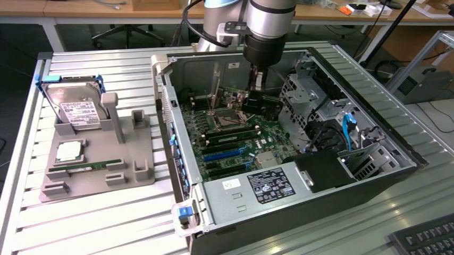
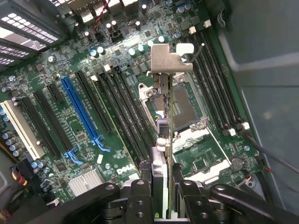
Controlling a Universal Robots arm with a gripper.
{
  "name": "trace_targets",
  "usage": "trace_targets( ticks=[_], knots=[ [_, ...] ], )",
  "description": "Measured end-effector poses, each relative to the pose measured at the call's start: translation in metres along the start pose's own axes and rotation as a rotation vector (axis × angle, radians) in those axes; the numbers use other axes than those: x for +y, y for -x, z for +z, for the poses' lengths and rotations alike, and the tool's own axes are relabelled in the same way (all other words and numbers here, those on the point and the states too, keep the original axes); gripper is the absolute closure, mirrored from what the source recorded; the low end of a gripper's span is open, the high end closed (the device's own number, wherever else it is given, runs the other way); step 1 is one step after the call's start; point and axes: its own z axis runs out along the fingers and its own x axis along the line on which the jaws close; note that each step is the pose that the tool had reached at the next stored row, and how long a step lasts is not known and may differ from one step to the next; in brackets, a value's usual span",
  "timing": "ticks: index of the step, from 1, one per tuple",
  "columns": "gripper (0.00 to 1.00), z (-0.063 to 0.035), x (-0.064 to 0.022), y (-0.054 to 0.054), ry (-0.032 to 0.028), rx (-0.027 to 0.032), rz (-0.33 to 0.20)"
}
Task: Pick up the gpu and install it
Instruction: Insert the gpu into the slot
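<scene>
1. The black two-fingered gripper (image 2: 164, 196) on the grey robot arm (image 1: 271, 21) is clamped on the gpu (image 2: 169, 116), a thin dark expansion card seen edge-on, one finger pressed to each flat face.
2. The card runs straight out from between the fingers, ending in a bent silvery metal bracket (image 2: 170, 58).
3. In the exterior view the held card (image 1: 257, 85) hangs under the wrist, inside the open black and silver computer case (image 1: 369, 180), above the board and not seated in any slot.
4. Beneath the card in the wrist view: the green motherboard (image 2: 117, 154), with the square metal-framed processor socket (image 2: 180, 109) directly behind the card's edge.
5. To one side of the socket lie long black slots, then a blue expansion slot (image 2: 81, 114) with blue end clips, then a cream-white slot (image 2: 21, 128) near the board's edge. More black slots run along the socket's other side.
6. A finned silvery heatsink (image 2: 86, 179) sits near the white "DELL" lettering on the board.
7. Exterior view, farther off: a silvery power supply box with white label (image 1: 273, 183) at the case's near end; silvery drive cages (image 1: 305, 101) toward the exterior view's right.
8. On the ribbed metal table (image 1: 106, 228), at the exterior view's left and well apart from the case: a grey plastic parts stand (image 1: 99, 159) holding a silvery hard drive with white label (image 1: 78, 111), a square silver processor chip (image 1: 69, 151) and a narrow green memory stick (image 1: 85, 167).
</scene>
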Motion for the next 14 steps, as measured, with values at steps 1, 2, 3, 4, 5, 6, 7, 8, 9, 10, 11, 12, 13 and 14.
trace_targets(
  ticks=[1,2,3,4,5,6,7,8,9,10,11,12,13,14],
  knots=[
    [0.73,0.0,0.0,-0.0001,0.0001,-0.0004,-0.003],
    [0.73,0.0,-0.0001,-0.0001,0.0002,-0.0005,-0.006],
    [0.73,0.0,-0.0001,-0.0002,0.0004,-0.0011,-0.013],
    [0.73,0.0,-0.0001,-0.0002,0.0005,-0.0013,-0.016],
    [0.73,0.0,-0.0001,-0.0003,0.0007,-0.0018,-0.02],
    [0.73,0.0,-0.0001,-0.0003,0.0008,-0.0021,-0.025],
    [0.73,0.0,-0.0002,-0.0004,0.001,-0.0024,-0.029],
    [0.73,0.0,-0.0002,-0.0004,0.0011,-0.0029,-0.034],
    [0.73,0.0,-0.0002,-0.0004,0.0012,-0.0031,-0.037],
    [0.73,0.0,-0.0002,-0.0004,0.0013,-0.0034,-0.041],
    [0.73,0.0,-0.0002,-0.0005,0.0015,-0.0038,-0.046],
    [0.73,0.0,-0.0002,-0.0005,0.0016,-0.0041,-0.049],
    [0.73,0.0,-0.0002,-0.0005,0.0018,-0.0047,-0.056],
    [0.73,0.0,-0.0002,-0.0005,0.002,-0.005,-0.06]
  ],
)
